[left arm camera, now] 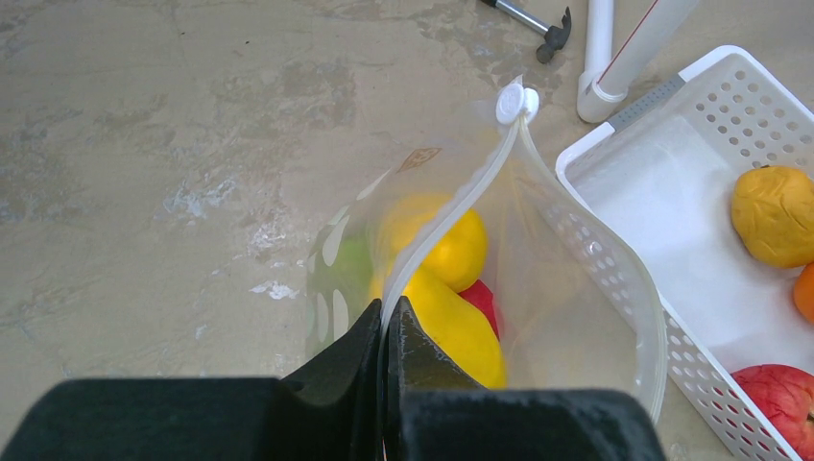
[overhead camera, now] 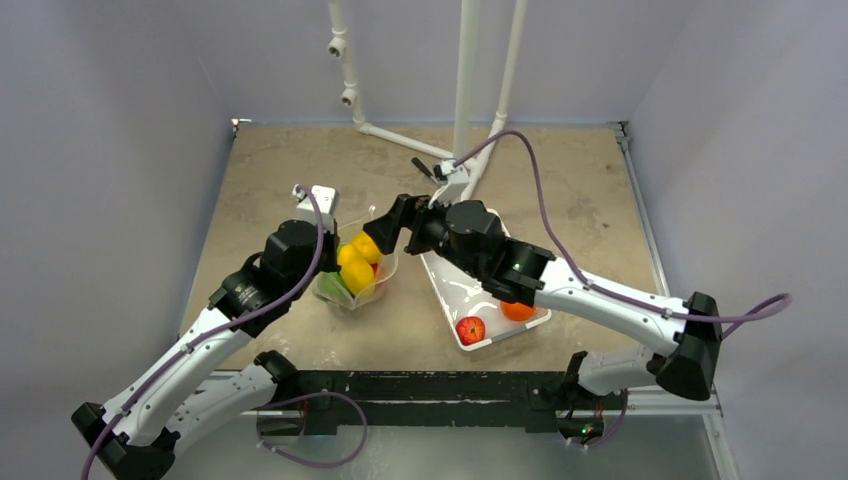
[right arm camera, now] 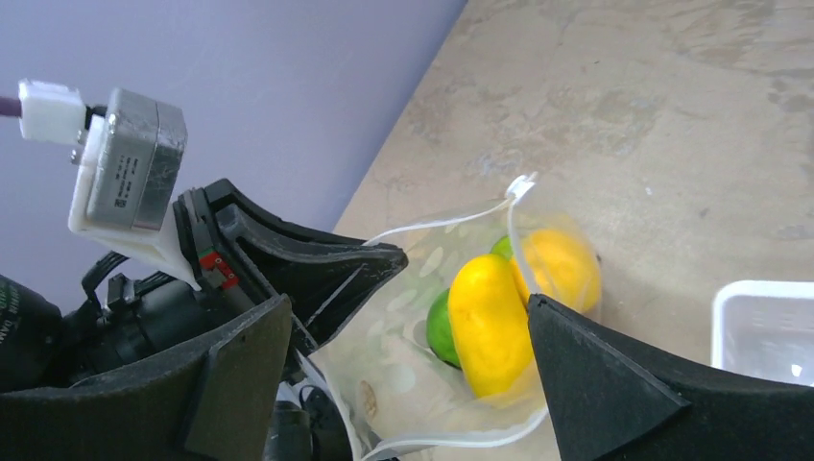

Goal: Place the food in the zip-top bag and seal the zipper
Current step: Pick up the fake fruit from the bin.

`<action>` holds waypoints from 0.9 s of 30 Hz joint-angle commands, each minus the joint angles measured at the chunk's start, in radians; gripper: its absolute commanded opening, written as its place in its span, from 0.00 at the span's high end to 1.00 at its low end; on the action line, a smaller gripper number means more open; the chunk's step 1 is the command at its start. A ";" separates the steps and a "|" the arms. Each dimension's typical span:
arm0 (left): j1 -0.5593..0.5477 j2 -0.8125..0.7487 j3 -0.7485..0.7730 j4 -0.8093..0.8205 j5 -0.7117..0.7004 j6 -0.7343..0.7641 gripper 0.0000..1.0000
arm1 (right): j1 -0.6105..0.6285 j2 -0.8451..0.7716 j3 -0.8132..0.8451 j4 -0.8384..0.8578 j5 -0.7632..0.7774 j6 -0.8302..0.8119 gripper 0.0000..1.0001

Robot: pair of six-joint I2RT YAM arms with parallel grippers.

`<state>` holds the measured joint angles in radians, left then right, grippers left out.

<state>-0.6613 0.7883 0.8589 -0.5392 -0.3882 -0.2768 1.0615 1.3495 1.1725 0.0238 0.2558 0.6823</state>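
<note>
A: Three fruits (left arm camera: 773, 216) lie in the tray (left arm camera: 672, 182), just right of the bag (left arm camera: 331, 279), in the middle of the table (left arm camera: 144, 144). Which arm?

B: Right arm: the right tool (right arm camera: 411, 307) gapes wide and empty over the bag's mouth, tray to its near right. The left tool (left arm camera: 384, 331) pinches the zipper (left arm camera: 448, 221), holding the bag open.

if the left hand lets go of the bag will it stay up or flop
Probably flops: the bag is thin clear film, its rim pinched up by the shut left hand. The fruit piled low likely keeps its base planted. Pushed, it would likely crumple rather than slide.
</note>
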 commanded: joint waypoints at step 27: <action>0.006 -0.016 0.000 0.041 -0.003 -0.007 1.00 | 0.005 -0.226 -0.203 -0.825 0.208 0.563 0.09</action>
<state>-0.6613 0.7868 0.8570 -0.5396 -0.3889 -0.2768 1.0615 1.1145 1.0000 -0.7303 0.4473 1.1625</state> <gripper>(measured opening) 0.003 0.915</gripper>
